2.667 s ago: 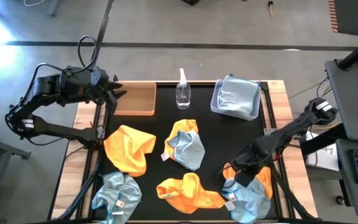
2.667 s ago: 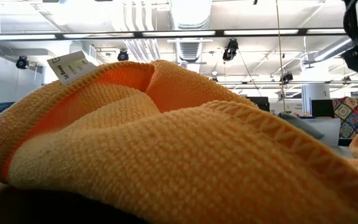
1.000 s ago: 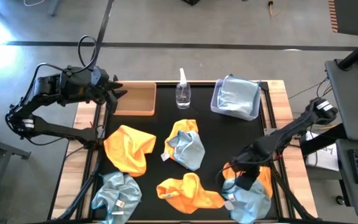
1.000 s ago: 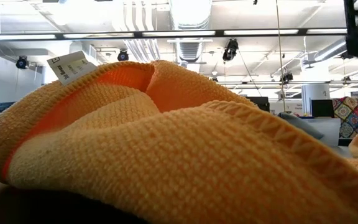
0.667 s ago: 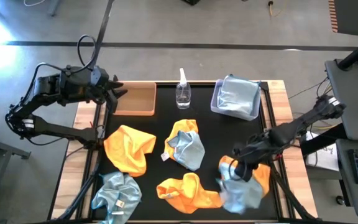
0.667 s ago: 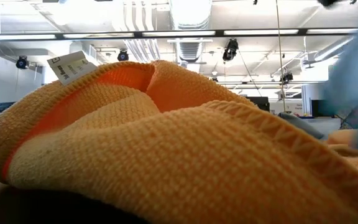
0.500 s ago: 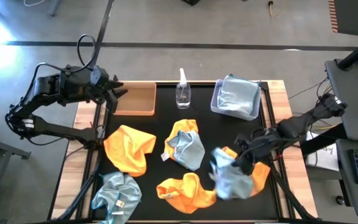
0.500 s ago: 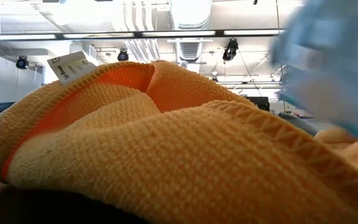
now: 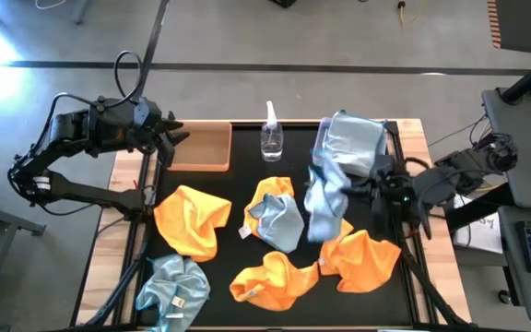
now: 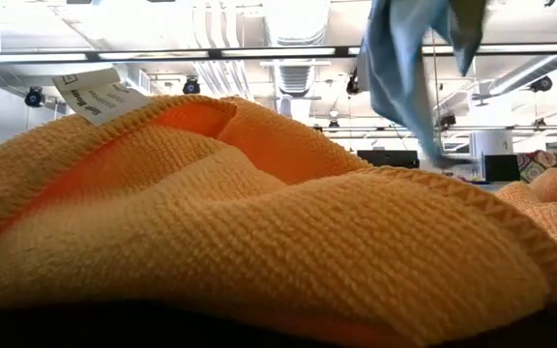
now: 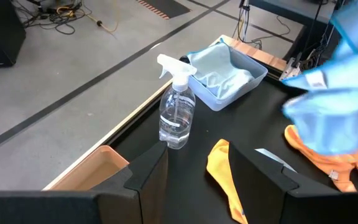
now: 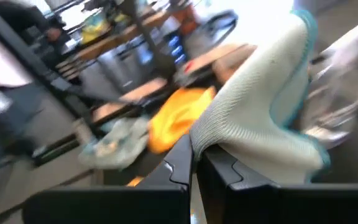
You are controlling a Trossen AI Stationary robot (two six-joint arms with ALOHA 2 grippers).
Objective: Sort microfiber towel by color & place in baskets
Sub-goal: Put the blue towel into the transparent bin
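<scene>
A: Pale blue towel [image 9: 325, 198] hangs in the air over the table's black mat [image 9: 247, 189], just in front of the grey-blue basket [image 9: 321, 152], which already holds blue cloth. Right gripper [image 9: 379, 187] is pinching it; in the right wrist view the fingers are pressed together on a fold and the rest drapes loose.

B: So the step is the carry to that basket. What matters?

A: My judgement: the free tail hangs low and wide, so carry it high enough to clear the basket wall and the spray bottle [image 9: 271, 136] near it. Release only when the bulk is over the basket's inside, or a corner will trail over the rim.

B: Other arm?

A: Left gripper [image 9: 171, 136] waits at the tan basket [image 9: 198, 148], fingers spread, empty. Orange towels [image 9: 192, 219] and two other blue ones [image 9: 173, 284] lie on the mat, unsorted.
</scene>
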